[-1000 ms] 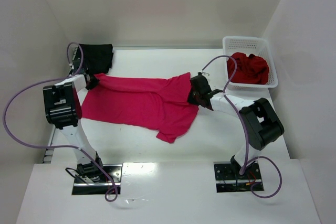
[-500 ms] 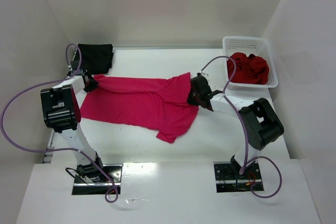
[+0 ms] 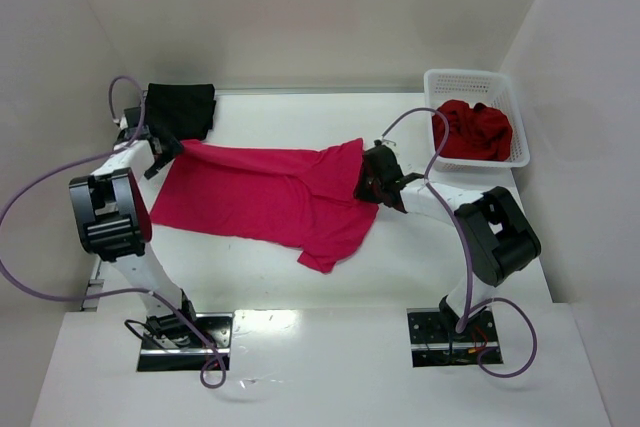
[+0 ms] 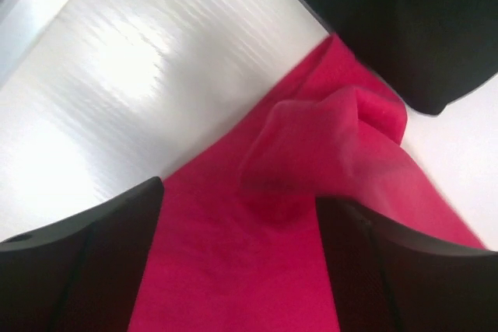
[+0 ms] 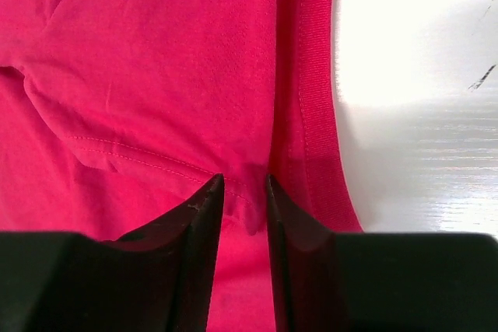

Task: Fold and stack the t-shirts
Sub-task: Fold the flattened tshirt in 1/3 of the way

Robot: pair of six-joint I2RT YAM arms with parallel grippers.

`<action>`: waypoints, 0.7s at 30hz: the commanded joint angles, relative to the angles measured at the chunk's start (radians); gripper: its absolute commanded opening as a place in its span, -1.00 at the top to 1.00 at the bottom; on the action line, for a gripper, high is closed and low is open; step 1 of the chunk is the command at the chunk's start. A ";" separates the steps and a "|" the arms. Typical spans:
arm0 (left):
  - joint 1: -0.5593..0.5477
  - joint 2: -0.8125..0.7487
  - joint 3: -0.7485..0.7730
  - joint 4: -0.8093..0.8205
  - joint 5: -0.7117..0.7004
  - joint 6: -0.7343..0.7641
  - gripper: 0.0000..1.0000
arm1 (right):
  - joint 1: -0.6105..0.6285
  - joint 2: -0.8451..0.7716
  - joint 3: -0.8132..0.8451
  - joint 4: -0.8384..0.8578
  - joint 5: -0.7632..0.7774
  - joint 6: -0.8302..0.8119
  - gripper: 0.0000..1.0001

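Counting one crimson shirt (image 3: 270, 197), one black shirt (image 3: 182, 110), one basket (image 3: 470, 78).

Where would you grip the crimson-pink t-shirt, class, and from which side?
Pinch the bunched corner at the far-left end of the crimson-pink t-shirt, beside the black t-shirt, from above: it stands up as a ridge; the rest lies flat.
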 commanded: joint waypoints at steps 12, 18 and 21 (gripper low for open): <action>0.029 -0.123 0.012 0.053 0.034 0.020 -1.00 | -0.009 -0.112 0.060 -0.015 0.076 -0.022 -0.70; 0.029 0.001 0.116 0.111 0.201 0.121 -1.00 | -0.109 -0.072 0.138 0.008 0.054 -0.096 -1.00; 0.029 0.057 0.171 0.111 0.259 0.178 -1.00 | -0.121 0.006 0.185 0.027 0.054 -0.148 -1.00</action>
